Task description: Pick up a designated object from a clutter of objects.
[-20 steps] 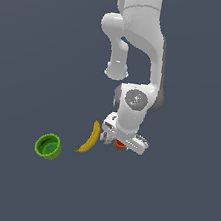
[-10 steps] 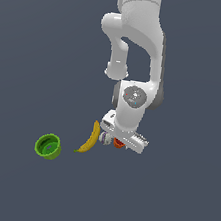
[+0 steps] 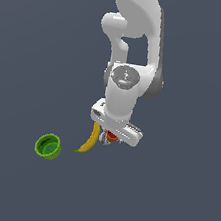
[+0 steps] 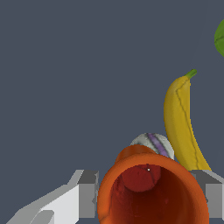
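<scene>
Grey floor; gripper fingers bracket the orange-red cup, seemingly clamped; light, rigid, slick; hold its walls.

Items counted across both views: one banana, yellow. One bowl, green. One cup, orange-red. One ball, white-grey with a purple stripe, partly hidden behind the cup. One end effector. Total loose items visible: four.

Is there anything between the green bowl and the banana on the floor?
No. In the exterior view the stretch between the green bowl and the banana is bare grey floor.
</scene>
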Available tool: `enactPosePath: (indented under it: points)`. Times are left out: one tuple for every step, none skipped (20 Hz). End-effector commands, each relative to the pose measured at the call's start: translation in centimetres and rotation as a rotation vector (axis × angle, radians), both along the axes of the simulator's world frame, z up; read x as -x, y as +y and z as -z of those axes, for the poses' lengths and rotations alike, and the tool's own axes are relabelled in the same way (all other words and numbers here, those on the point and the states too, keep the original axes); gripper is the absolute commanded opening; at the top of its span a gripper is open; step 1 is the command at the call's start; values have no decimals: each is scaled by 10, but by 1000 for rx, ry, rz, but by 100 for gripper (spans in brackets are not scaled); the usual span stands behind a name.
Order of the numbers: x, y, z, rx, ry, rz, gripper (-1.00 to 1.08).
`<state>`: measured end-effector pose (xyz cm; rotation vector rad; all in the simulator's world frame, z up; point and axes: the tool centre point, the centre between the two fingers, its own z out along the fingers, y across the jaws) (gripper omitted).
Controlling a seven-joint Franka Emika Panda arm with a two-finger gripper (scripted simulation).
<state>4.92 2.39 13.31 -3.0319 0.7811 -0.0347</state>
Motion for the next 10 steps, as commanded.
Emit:
enactPosePath:
  points:
    - [-2,-14,-25,0,1,0,-100]
    - [-3,-20,-35,0,2,1,-100]
    - [-4,-26,-45,0,3,1,-100]
    - [-6,-32,-56,0,4,1,-100]
    - [-7,-38,-66,0,5,1,-100]
    - [-8,-44,-77,0,6,1,-100]
    - [-9,-50,-87,0,7,1,-100]
    - [-10,-56,-97,0,8,1,-100]
    - [-12,-62,-107,1,9,1,-100]
    - [-13,-68,-117,1,10,1,-100]
